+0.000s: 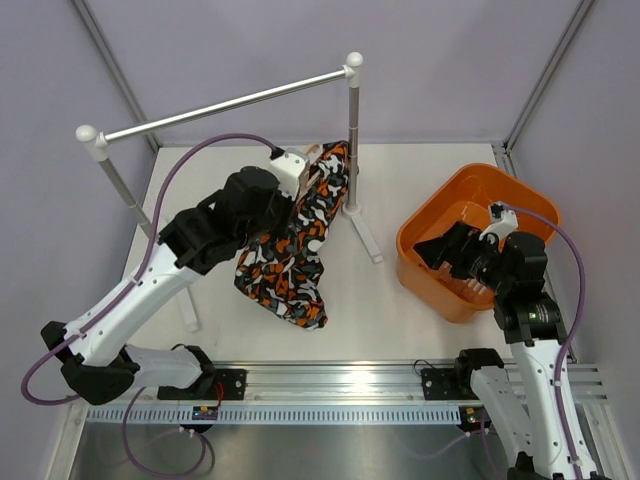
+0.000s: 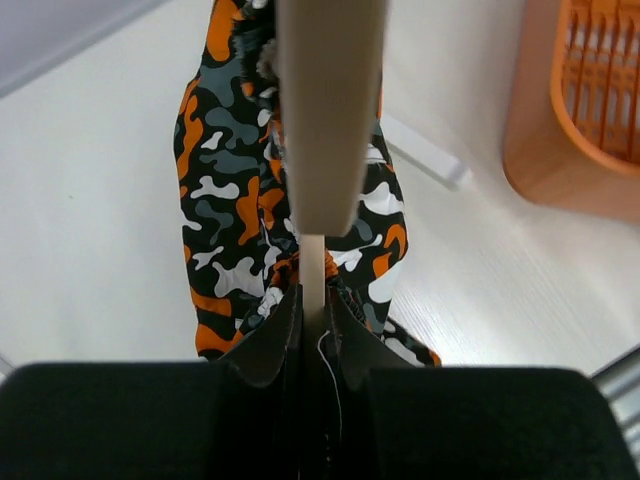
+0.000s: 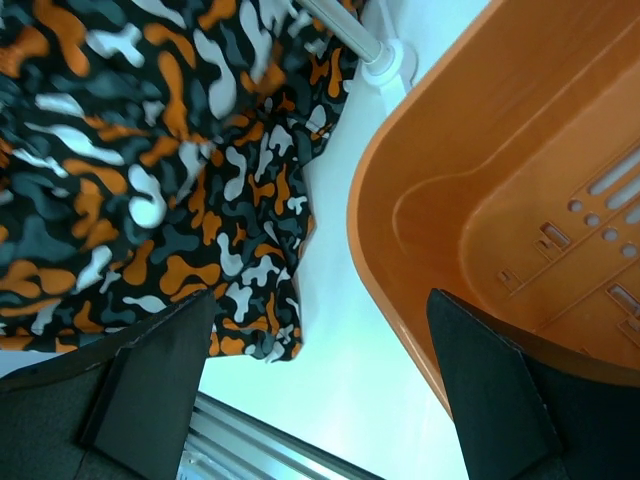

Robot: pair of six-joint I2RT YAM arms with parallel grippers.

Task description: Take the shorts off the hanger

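Left gripper (image 2: 313, 300) pinching the hanger (image 2: 330, 110) — shorts (image 1: 295, 255) draped from it
Right gripper (image 3: 318, 320) spread wide over the orange basket (image 1: 430, 285) rim — shorts well apart from it, hanging beside the rail post (image 1: 353, 140)

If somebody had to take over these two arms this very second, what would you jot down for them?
The left gripper is shut on a thin part of the hanger, holding it above the table.
The right gripper is open and empty, at the edge of the orange basket.
The shorts are draped on the hanger and hang down from it.
Done: hanger gripped.
Left: pull the shorts off the hanger, probably with the right gripper, which has not touched them yet.
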